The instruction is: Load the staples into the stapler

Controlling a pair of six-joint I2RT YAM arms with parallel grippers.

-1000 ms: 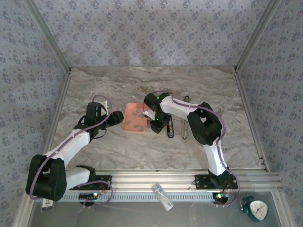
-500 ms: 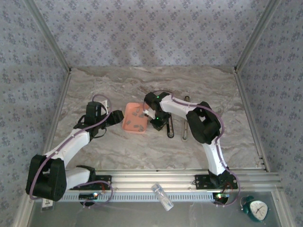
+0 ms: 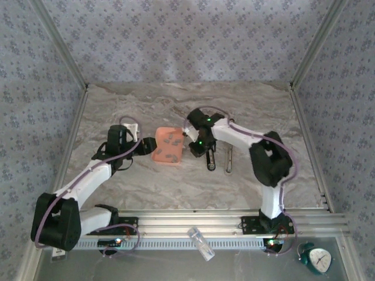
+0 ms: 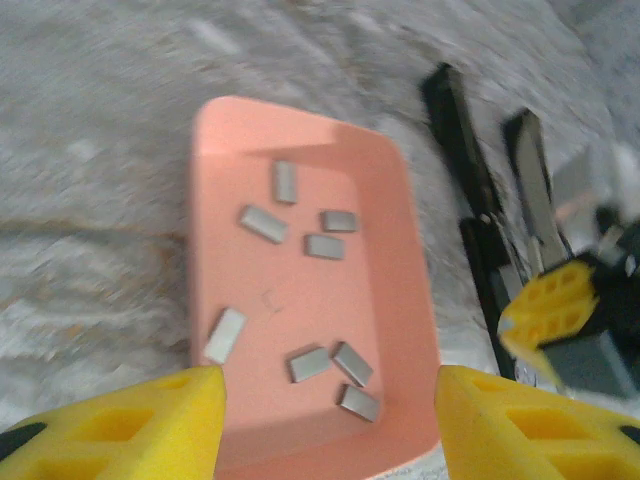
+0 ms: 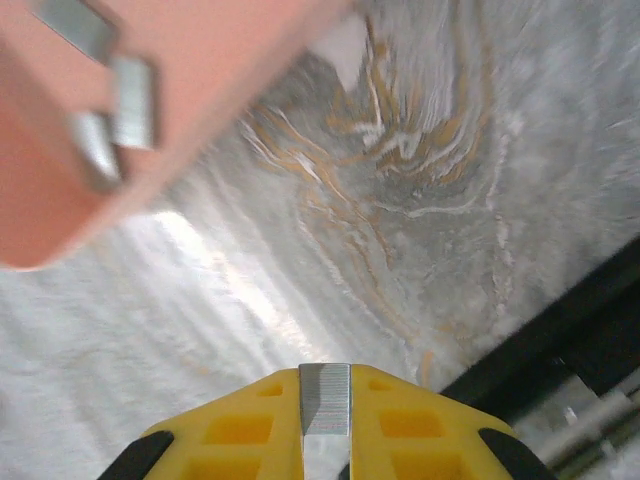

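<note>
A salmon-orange tray (image 3: 159, 153) holds several grey staples (image 4: 323, 246) and lies left of the stapler (image 3: 211, 160). The stapler is opened out flat on the marble as two black and metal bars. My left gripper (image 3: 145, 146) stands open at the tray's left end, with its yellow fingers (image 4: 150, 425) either side of the tray's near end (image 4: 300, 300). My right gripper (image 3: 195, 146) is between the tray and the stapler. It is shut on one staple strip (image 5: 326, 398), held upright between its yellow pads above the marble. The tray's corner (image 5: 200, 60) is at the upper left and the stapler (image 5: 560, 340) at the lower right.
A clear vial (image 3: 201, 243) lies on the metal rail at the near edge. A small green clock (image 3: 318, 259) is at the bottom right. Patterned walls close off the left, right and back sides of the table.
My right gripper has shut on a staple strip and lifted, its elbow swinging right. The left arm has risen and tilted slightly.
</note>
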